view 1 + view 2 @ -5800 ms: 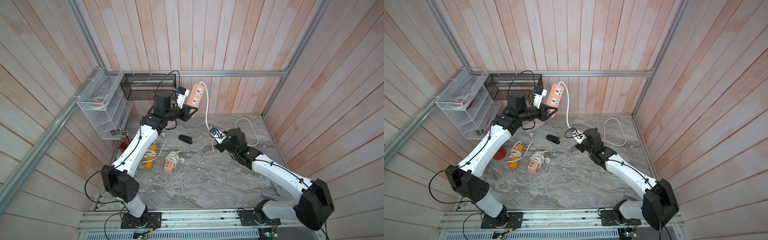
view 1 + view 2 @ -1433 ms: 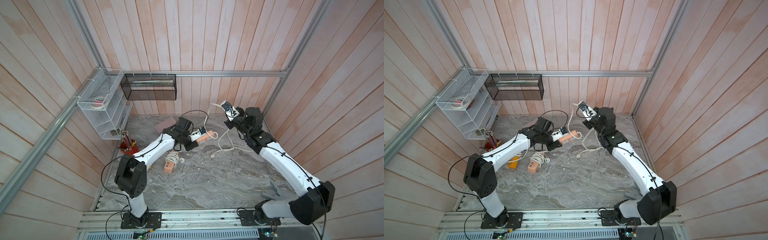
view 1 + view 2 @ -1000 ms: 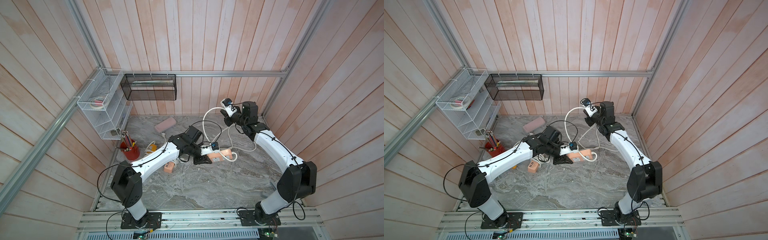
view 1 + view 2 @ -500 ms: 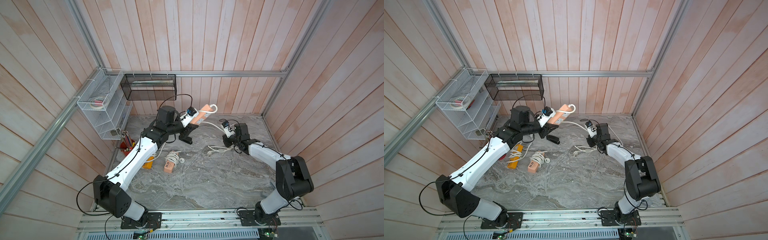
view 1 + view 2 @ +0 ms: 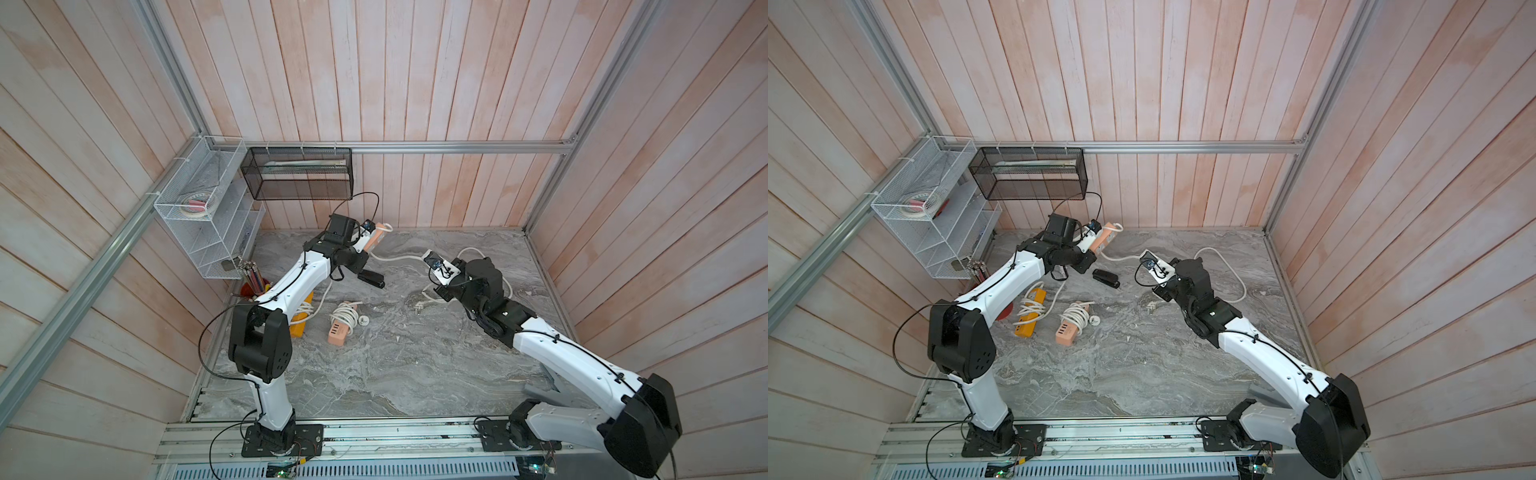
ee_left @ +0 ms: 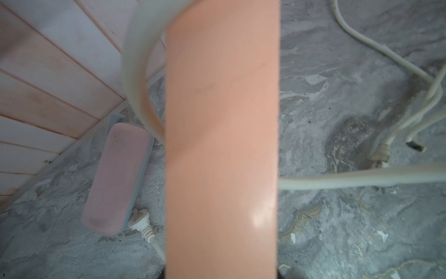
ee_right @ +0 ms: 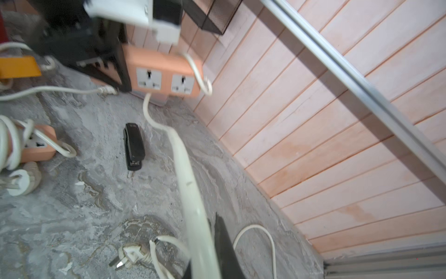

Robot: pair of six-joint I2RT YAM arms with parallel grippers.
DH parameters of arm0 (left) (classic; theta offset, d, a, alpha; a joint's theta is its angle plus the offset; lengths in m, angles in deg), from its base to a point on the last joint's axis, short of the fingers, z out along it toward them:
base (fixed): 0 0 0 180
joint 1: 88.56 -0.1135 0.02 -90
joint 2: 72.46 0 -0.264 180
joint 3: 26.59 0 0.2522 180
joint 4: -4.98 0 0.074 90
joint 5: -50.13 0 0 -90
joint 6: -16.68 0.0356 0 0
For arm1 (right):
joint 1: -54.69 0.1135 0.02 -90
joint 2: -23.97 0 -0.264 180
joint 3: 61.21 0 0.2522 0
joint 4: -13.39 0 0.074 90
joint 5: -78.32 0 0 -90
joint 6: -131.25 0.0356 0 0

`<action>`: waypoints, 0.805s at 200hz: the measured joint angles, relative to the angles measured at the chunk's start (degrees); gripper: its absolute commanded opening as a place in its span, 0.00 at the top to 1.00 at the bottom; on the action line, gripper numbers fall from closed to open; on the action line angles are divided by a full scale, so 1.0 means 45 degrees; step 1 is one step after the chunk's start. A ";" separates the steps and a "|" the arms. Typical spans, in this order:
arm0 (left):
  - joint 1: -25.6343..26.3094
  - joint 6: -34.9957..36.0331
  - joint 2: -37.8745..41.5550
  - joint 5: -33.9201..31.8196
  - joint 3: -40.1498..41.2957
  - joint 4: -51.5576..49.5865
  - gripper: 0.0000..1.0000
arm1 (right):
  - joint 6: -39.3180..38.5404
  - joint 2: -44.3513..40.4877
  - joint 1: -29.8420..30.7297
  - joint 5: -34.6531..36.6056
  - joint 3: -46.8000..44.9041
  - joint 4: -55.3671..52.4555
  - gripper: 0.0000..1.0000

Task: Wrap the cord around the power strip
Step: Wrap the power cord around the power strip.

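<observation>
Clamping power strip clear of the desk in left claw, likely freeing its sides; pinching cord near it in right claw, seemingly for looping.

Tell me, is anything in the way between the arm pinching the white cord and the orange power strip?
Nothing visible. The cord runs free from the right tool to the power strip, held up off the table in the left tool. The black stapler lies on the table beside that stretch, not touching it.
</observation>
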 measured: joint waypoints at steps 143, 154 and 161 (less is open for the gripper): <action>0.3395 0.3060 0.2817 0.7155 0.1972 -0.0835 1.00 | 0.0850 0.8106 -0.3546 -0.8830 0.8947 -0.4138 1.00; 0.3303 0.2715 0.3065 0.7378 0.2093 -0.0359 1.00 | 0.1248 0.8451 -0.3473 -0.9190 0.8534 -0.3910 1.00; 0.3235 0.2472 0.3279 0.7461 0.2229 -0.0034 1.00 | 0.1501 0.8524 -0.3453 -0.9335 0.8092 -0.3589 0.97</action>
